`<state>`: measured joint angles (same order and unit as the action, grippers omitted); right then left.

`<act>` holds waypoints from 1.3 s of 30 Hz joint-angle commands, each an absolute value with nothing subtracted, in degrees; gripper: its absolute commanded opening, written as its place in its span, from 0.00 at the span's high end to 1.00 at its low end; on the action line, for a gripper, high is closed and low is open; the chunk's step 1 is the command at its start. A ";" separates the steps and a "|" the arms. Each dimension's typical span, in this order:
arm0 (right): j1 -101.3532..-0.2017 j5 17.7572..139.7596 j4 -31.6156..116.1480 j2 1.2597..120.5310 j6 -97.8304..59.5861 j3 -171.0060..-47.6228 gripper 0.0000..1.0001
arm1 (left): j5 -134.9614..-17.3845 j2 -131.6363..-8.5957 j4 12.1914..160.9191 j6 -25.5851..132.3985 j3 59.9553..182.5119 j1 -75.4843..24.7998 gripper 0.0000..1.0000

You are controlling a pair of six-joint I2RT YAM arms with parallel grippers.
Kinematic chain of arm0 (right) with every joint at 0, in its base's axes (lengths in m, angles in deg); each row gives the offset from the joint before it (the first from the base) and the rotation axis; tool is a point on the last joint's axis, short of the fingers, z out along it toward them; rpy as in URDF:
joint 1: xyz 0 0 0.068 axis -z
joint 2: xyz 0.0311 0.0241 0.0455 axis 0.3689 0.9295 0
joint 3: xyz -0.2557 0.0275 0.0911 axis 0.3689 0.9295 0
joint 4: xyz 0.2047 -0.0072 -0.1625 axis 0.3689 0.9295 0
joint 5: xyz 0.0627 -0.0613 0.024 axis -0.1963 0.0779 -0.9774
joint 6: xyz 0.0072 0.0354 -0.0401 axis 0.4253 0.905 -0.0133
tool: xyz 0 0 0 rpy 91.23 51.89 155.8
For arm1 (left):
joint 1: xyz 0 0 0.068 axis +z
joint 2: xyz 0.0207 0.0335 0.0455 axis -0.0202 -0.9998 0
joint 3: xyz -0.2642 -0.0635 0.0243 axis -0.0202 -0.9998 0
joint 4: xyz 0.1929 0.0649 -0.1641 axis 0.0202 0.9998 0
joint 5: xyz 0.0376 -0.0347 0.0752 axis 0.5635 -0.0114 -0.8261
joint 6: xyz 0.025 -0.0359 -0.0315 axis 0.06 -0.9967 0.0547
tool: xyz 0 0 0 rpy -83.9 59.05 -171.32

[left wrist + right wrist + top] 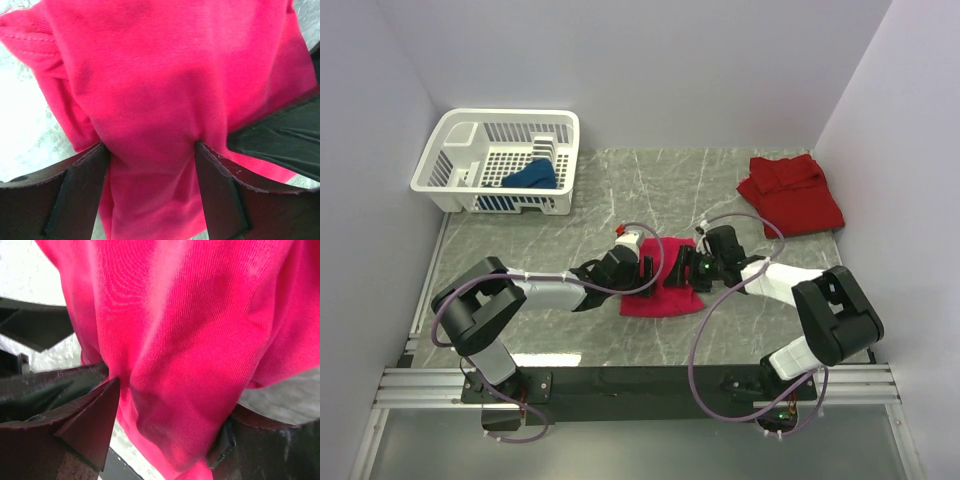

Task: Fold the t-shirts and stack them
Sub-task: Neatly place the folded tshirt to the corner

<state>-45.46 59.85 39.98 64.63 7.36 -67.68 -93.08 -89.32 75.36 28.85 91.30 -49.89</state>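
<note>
The magenta t-shirt (665,295) lies in the middle of the bench (570,235), low in the overhead frame, gathered into a small, rough rectangle. Both arms meet over it. The left tool (638,268) has its fingers (80,200) open around a bunched fold of the cloth, which its wrist view shows between them. The right tool (692,268) is still closing on the cloth right beside the left one. How many layers each one has between its fingers I can't tell; up close it's all pink cloth. The darker red t-shirt (792,190) sits crumpled at upper right, well apart, and the dark blue t-shirt (532,177) lies inside the white basket (500,122) at upper left.

This stuff looks light and limp, and it drapes. With no stiffness to keep a crease, it would likely sag and slip off its own fold if lifted by the middle. Better to take it at an edge or corner — both sides level — and lay it over rather than drag it.
</note>
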 commanded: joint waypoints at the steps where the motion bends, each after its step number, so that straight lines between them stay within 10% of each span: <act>1: -46.88 66.26 41.23 65.95 8.08 -70.15 0.32 | -91.29 -90.86 78.02 28.51 91.43 -49.91 0.26; 8: -46.88 76.36 49.75 65.42 4.92 -74.19 0.64 | -92.78 -87.79 81.18 29.12 92.74 -49.91 0.25; 12: -46.61 81.64 55.10 65.60 1.67 -78.41 0.99 | -94.97 -82.18 84.78 30.27 93.45 -49.73 0.24; 39: -25.09 84.99 76.56 77.63 -37.01 -125.69 1.00 | -91.73 -75.83 83.91 30.18 85.80 -44.81 0.23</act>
<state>-25.88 86.48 74.69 76.74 -30.38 -119.70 -93.03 -74.50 85.92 29.41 85.77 -45.08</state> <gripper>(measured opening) 0.117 0.767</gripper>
